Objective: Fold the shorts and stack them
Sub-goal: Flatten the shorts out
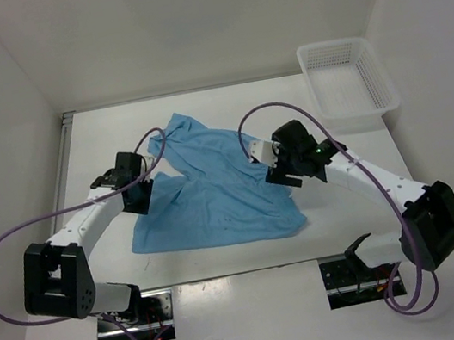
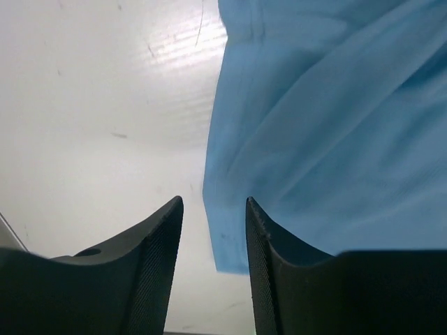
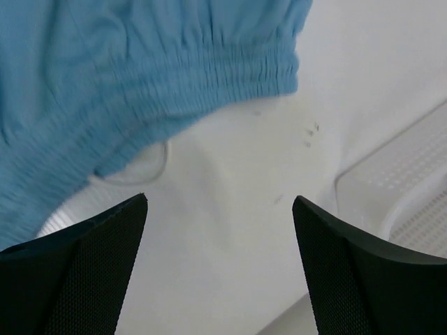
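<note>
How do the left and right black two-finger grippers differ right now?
The left gripper has its jaws narrowly apart; the right gripper, wide. The left sits at a plain edge of the light blue fabric shorts, the right by their gathered waistband, near the white mesh basket. Both hold nothing.

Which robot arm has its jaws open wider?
The right gripper: its jaws stand wide apart over the white table. The left gripper shows only a narrow gap between its jaws, beside the edge of the blue shorts.

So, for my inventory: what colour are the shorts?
Sky blue; the shorts show best in the top view.
</note>
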Tool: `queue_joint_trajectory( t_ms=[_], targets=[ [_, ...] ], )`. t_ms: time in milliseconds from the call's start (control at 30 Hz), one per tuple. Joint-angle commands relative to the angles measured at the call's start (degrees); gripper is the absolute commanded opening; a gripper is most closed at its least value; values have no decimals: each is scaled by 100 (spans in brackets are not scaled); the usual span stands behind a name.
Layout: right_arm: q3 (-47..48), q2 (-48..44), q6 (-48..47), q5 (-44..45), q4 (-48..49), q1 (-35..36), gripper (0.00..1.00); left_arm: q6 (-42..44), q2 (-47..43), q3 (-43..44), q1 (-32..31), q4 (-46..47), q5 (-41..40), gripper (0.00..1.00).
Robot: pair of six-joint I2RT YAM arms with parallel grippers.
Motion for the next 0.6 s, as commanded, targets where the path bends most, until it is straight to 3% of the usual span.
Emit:
queue_joint_trajectory(
  t_ms=[0, 200, 233, 367, 567],
  targets=[
    [557, 365, 809, -563, 301, 444, 88, 14, 320, 155, -60, 469, -21, 49],
    [-134, 595, 575, -785, 371, 1430, 45, 14, 612, -581, -297, 1015, -276, 49],
    [-223, 596, 574, -854, 371, 1431, 34, 14, 612, -696, -297, 1119, -345, 49],
    [-759, 596, 355, -925, 310, 1676, 19, 14, 664, -1583, -359, 2016, -1065, 49],
    [-1366, 456, -663, -927, -393, 2142, 10, 14, 226, -2365, -359, 1684, -1267, 44]
  ],
)
